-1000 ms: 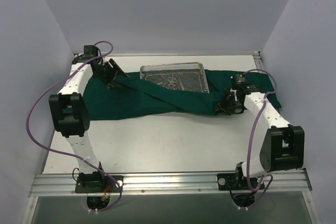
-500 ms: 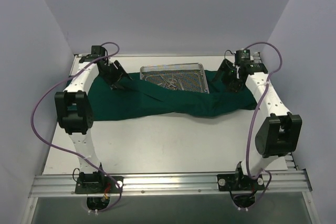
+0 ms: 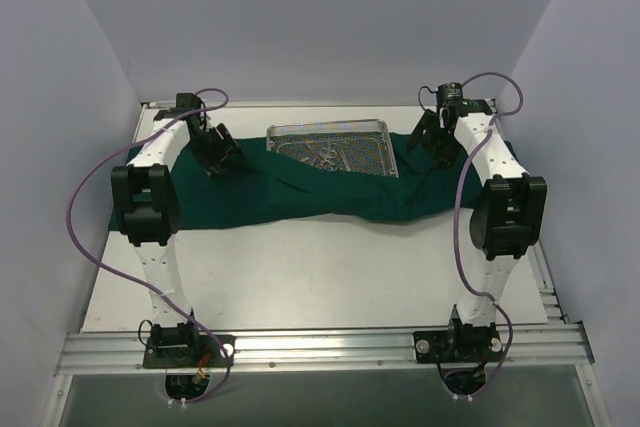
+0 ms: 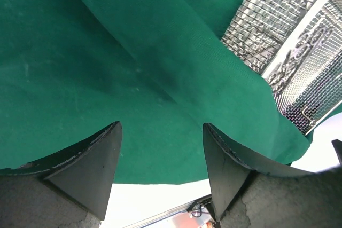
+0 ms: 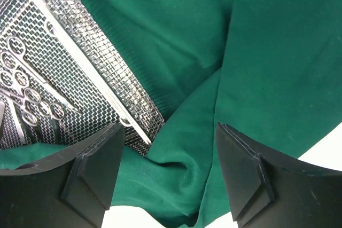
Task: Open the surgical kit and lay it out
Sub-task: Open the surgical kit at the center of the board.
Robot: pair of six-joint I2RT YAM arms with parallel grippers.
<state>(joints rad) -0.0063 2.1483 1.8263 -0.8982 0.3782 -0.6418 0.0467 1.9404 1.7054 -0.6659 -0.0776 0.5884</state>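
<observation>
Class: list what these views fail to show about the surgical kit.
- Top view: slim steel scissor-handled instruments in the rectangular silver wire-mesh tray, too small to count.
- Left wrist view: dark green cloth wrap covers part of the tray; right edge crops the rest.
- Right wrist view: left edge crops the instruments.

Green drape (image 3: pixel 300 202) against wire-mesh tray (image 3: pixel 370 152)
</observation>
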